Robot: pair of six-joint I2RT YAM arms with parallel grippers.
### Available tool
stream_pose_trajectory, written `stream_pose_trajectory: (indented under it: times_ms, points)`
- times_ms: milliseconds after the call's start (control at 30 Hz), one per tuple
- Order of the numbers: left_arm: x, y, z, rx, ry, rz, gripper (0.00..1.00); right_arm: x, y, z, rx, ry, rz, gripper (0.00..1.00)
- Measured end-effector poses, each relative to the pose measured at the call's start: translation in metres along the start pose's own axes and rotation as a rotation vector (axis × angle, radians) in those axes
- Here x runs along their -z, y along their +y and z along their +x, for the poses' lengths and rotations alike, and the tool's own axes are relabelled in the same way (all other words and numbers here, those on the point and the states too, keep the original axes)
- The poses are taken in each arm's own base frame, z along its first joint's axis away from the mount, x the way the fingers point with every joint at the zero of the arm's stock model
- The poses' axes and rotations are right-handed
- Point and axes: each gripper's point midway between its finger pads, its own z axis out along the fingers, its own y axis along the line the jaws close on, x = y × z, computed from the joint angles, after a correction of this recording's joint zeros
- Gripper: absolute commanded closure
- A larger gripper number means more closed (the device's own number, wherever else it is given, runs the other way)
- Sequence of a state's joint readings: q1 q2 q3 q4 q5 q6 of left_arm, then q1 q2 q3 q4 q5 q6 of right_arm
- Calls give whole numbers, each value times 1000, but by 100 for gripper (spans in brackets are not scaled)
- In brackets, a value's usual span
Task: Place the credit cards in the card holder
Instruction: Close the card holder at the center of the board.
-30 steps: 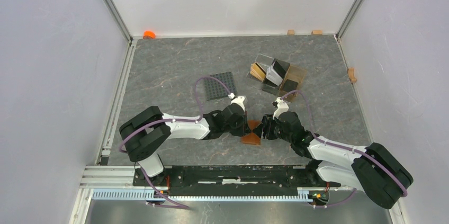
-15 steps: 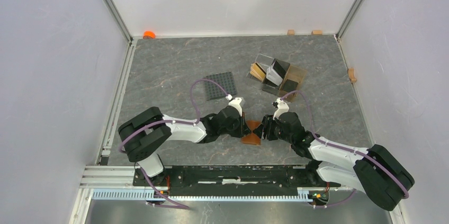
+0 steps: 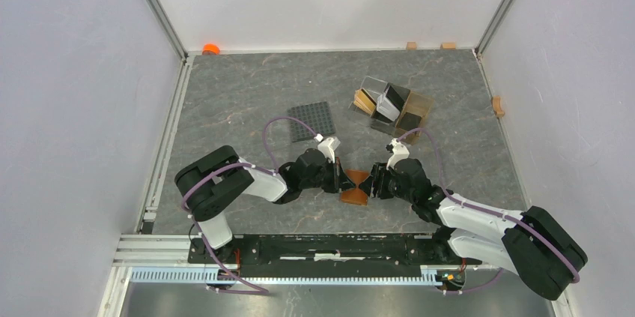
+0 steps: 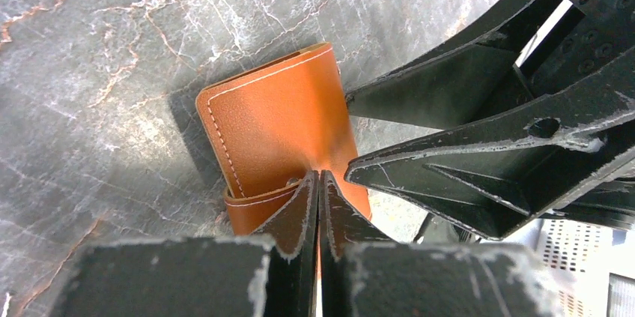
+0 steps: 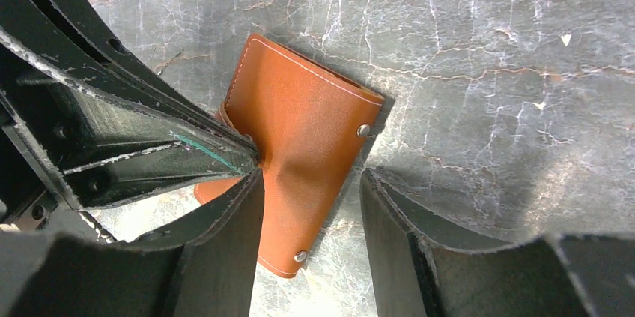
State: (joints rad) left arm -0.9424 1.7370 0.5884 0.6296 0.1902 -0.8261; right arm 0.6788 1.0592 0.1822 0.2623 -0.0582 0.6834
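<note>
Two claws meet at the flat brown leather card holder (image 3: 353, 197), lower centre on the grey marbled bench (image 3: 247, 85). Left claw (image 4: 318, 182), fully pinched, has tips touching it; right claw (image 5: 312, 176) straddles it half-wide. Opening looks unfinished.

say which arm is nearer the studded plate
Left. The left arm has its wrist right by the plate's near corner; the right arm is farther right, across the wallet.
</note>
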Motion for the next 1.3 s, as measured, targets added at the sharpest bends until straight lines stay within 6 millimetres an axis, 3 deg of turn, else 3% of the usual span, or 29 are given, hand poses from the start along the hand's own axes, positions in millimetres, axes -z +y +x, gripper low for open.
stream_pose_trajectory:
  times_ms: [567,1200,1300]
  points:
    - [3,9,0,140,-18,182,98,3,-3,0,-1,7,26,44]
    - [5,18,-8,289,3,214,98,10,-14,-2,28,59,125,43]
    - [5,17,-9,292,10,212,92,12,-14,-5,37,67,140,43]
